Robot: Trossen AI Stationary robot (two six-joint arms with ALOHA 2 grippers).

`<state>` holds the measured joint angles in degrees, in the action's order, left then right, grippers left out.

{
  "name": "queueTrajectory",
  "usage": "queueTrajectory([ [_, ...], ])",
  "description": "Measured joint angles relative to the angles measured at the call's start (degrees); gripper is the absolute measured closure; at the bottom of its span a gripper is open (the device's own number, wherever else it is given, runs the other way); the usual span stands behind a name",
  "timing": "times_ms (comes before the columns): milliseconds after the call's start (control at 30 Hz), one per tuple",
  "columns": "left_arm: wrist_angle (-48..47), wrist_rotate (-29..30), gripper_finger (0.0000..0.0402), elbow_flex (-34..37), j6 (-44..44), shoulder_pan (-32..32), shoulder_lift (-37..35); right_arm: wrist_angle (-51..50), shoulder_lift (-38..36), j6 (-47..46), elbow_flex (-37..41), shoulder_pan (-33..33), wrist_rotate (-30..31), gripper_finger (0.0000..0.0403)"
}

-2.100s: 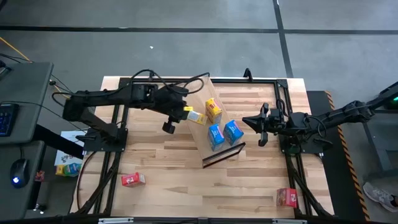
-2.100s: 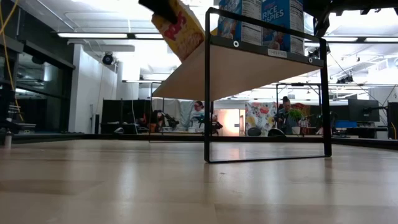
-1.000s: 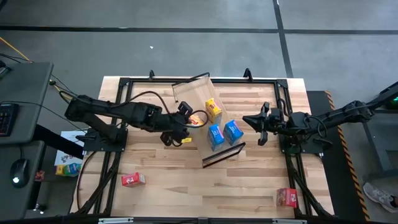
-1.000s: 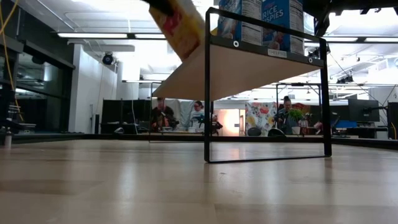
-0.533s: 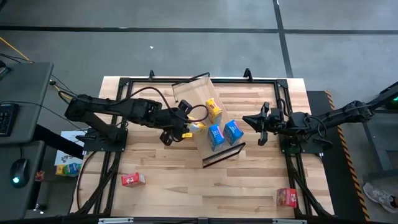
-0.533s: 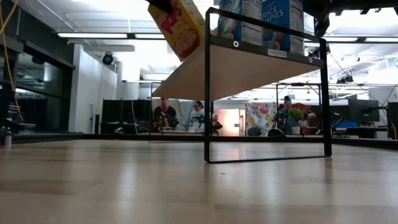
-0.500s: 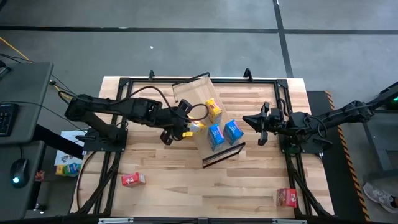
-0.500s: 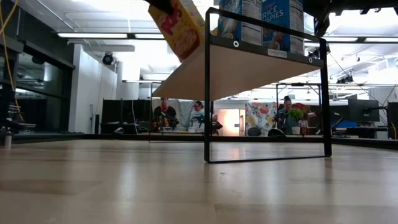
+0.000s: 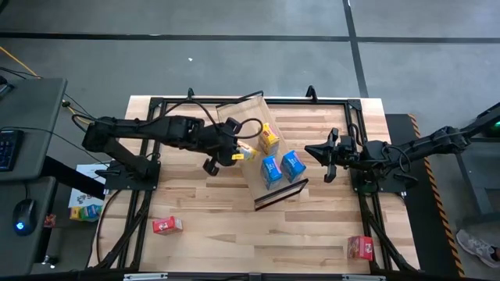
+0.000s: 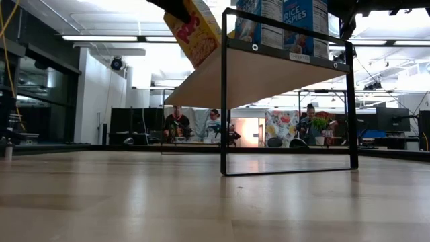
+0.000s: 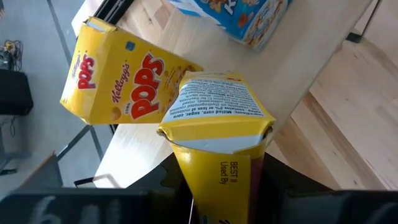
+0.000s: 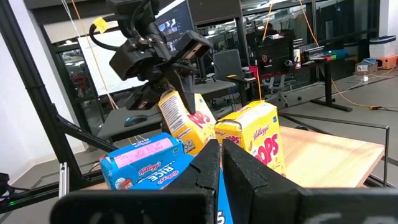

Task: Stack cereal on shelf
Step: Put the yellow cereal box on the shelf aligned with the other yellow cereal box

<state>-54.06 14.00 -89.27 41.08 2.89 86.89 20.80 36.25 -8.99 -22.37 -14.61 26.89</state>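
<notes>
The shelf [image 9: 239,122] stands slanted mid-table on its dark frame [image 10: 289,172]. A yellow cereal box [image 9: 268,137] and two blue ones [image 9: 271,170] [image 9: 294,165] stand upright on its board. My left gripper [image 9: 234,151] is shut on a second yellow cereal box [image 11: 214,106] over the shelf's left long edge, close to the standing yellow box [image 11: 124,84]. My right gripper [image 9: 328,156] hovers shut to the shelf's right and touches nothing. Two red cereal boxes [image 9: 166,225] [image 9: 360,247] lie on the tabletop near its front edge. My left gripper pinches the yellow box between its two fingers at the box's near end [image 11: 214,177], one finger on each of two opposite sides. The fingers slant down from the table's left and lie along the box. The box is lifted clear and tilted, its far end [image 10: 195,27] over the shelf board.
Dark frame rails [image 9: 152,125] run along the table's left, far and right sides. People sit at desks [image 10: 176,128] in the room beyond the table. Open tabletop [image 9: 219,211] lies in front of the shelf.
My left gripper has carried the yellow box slightly toward the table's front edge, rolling as it went. The box has turned, showing more of its printed front in the low view, and stays clear of the table.
</notes>
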Motion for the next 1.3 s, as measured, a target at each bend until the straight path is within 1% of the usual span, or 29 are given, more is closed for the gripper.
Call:
queueTrajectory([
  [267, -0.02, -0.39, 0.0287, 0.04, -0.42, -0.26, 0.00, 0.00, 0.00, 0.00, 0.00, 0.00, 0.00, 0.0391],
  [533, 0.16, -0.44, 0.0243, 0.17, -1.34, -0.26, 0.92, -0.04, 0.00, 0.00, 0.02, 0.00, 0.00, 0.0391],
  [633, 1.35, -0.44, 0.0230, 0.00, -1.79, -0.26, 2.26, -0.32, 0.00, 0.00, 0.02, 0.00, -0.02, 0.0391],
  [700, 0.46, -0.13, 0.0224, 0.15, -1.33, -0.28, 3.30, -0.35, 0.02, 0.00, 0.02, 0.00, 0.00, 0.0391],
  [933, 0.99, 1.68, 0.0220, 0.09, 0.56, -0.28, 5.31, -0.42, 0.02, 0.00, 0.02, 0.00, 0.00, 0.0391],
  [1067, 1.18, 4.10, 0.0220, 0.09, 1.25, -0.26, 4.61, -0.44, 0.02, 0.00, 0.02, 0.00, 0.00, 0.0391],
  [1300, 1.48, 4.58, 0.0220, 0.00, 1.03, -0.24, 3.45, -0.46, 0.04, -0.17, 0.02, 0.00, 0.00, 0.0391],
])
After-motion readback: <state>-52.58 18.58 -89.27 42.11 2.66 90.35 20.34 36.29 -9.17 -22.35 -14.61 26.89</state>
